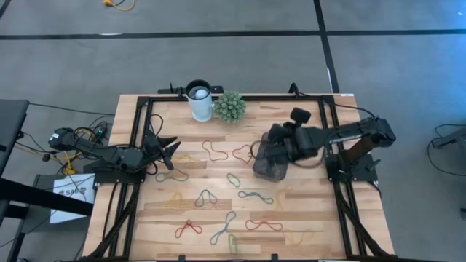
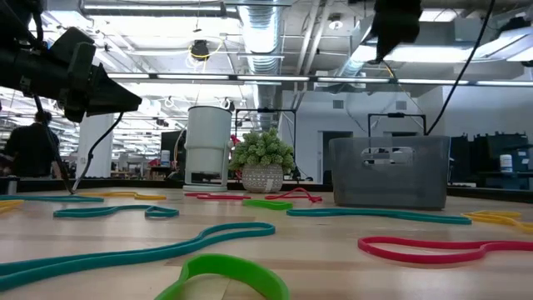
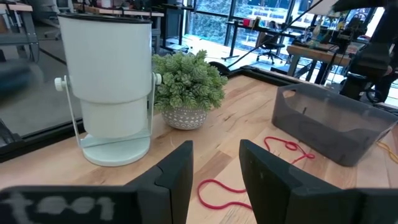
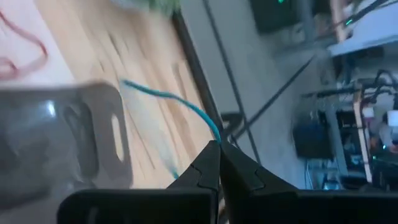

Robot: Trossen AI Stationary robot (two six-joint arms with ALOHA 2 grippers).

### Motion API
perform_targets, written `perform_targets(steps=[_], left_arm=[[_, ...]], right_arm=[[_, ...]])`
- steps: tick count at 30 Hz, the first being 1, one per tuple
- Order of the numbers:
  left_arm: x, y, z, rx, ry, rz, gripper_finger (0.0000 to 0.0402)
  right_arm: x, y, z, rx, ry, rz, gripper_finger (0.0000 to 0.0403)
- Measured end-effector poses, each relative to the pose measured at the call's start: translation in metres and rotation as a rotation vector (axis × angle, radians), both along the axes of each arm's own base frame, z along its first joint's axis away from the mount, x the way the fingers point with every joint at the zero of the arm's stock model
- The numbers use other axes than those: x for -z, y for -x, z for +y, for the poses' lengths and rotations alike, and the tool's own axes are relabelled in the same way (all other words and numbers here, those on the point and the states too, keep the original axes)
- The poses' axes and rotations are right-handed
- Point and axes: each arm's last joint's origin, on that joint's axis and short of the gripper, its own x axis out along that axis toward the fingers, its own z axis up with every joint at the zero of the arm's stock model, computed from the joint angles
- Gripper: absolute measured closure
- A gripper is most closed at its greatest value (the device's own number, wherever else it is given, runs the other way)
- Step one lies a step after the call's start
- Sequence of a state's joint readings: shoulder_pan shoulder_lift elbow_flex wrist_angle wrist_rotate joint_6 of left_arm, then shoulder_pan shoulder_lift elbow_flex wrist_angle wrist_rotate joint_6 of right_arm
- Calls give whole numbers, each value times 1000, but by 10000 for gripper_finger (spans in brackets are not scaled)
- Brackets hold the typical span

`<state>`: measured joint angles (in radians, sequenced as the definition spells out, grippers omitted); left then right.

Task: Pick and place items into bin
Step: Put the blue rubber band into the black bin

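Several rubber bands lie flat on the wooden table: red (image 1: 215,151), green (image 1: 233,180), teal (image 1: 255,196), yellow (image 1: 175,198). The grey translucent bin (image 1: 271,161) stands right of centre, also in the low view (image 2: 389,171). My right gripper (image 4: 219,149) hovers over the bin's far rim (image 1: 273,140), shut on a teal band (image 4: 168,99). My left gripper (image 3: 214,168) is open at the table's left (image 1: 171,151), raised off the wood and holding nothing; a red band (image 3: 217,186) lies ahead of it. My right gripper pinches the teal band between its two fingertips (image 4: 208,158). One strand (image 4: 186,109) runs away from the tips and a second strand (image 4: 171,167) drops beside them. The band is lifted off the table, slack, next to the bin's slotted wall (image 4: 93,137).
A white cylindrical cup (image 1: 199,100) and a green spiky plant ball (image 1: 230,107) stand at the far edge. A black frame (image 1: 138,145) borders the table on both sides. More bands, red (image 1: 188,229) and blue-grey (image 1: 223,227), are strewn across the near half.
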<state>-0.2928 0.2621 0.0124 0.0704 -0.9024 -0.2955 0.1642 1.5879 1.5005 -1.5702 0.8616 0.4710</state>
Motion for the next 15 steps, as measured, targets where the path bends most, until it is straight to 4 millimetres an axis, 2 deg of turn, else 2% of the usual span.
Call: perform_targets(steps=[5,8,11,13,15], left_arm=[[0,0,0,0,0,0,281],[0,0,0,0,1,0,281],[0,0,0,-2,11,-6,281],[0,0,0,-2,12,-6,281],[0,0,0,-2,12,-6,281]], right_arm=[[-1,-1,-29,27,-138,51,403],[-3,-3,-39,-13,-280,35,403],[-6,-3,-44,-85,-326,-27,403],[0,-2,-45,-123,-355,-86,403],[13,4,-47,-146,-408,-110,403]])
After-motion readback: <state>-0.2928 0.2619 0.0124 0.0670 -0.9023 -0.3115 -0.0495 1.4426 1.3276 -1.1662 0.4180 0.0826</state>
